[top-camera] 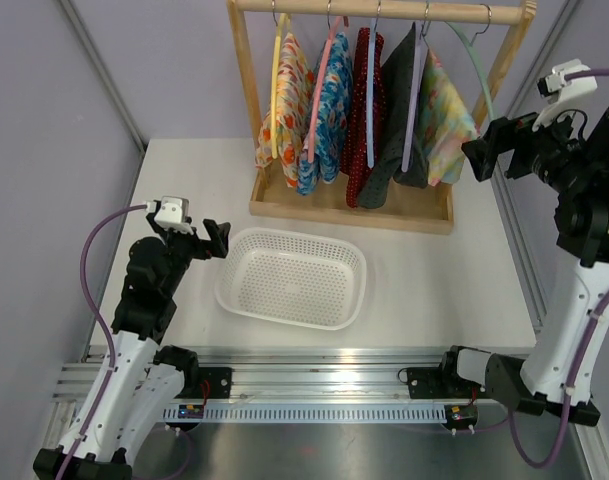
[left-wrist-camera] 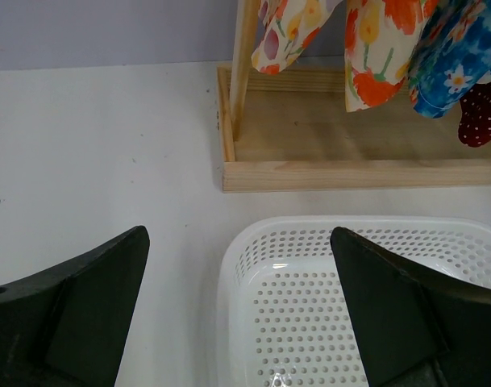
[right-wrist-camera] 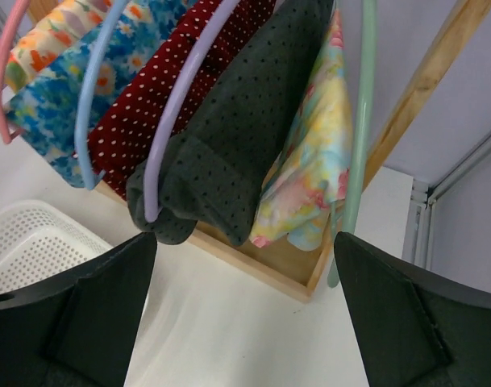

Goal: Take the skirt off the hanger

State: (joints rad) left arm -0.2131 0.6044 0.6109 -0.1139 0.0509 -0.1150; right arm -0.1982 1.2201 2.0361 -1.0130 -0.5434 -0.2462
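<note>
Several skirts hang on coloured hangers from a wooden rack [top-camera: 384, 213]: orange floral [top-camera: 289, 100], blue floral [top-camera: 331, 110], red dotted [top-camera: 358, 180], dark grey dotted [top-camera: 399, 110] and a pastel skirt [top-camera: 446, 125] on a green hanger [top-camera: 481, 80]. My right gripper [top-camera: 476, 160] is raised just right of the pastel skirt, open and empty. In the right wrist view the gripper [right-wrist-camera: 243, 242] faces the grey skirt [right-wrist-camera: 237, 121] and pastel skirt [right-wrist-camera: 309, 177]. My left gripper [top-camera: 216, 240] hovers open and empty at the left rim of the basket [top-camera: 224, 285].
The white perforated basket [left-wrist-camera: 229, 266] lies in front of the rack's wooden base [left-wrist-camera: 350, 173]. Grey walls and metal frame posts enclose the white table on both sides. The rack's slanted right post [right-wrist-camera: 426, 81] stands close to my right gripper.
</note>
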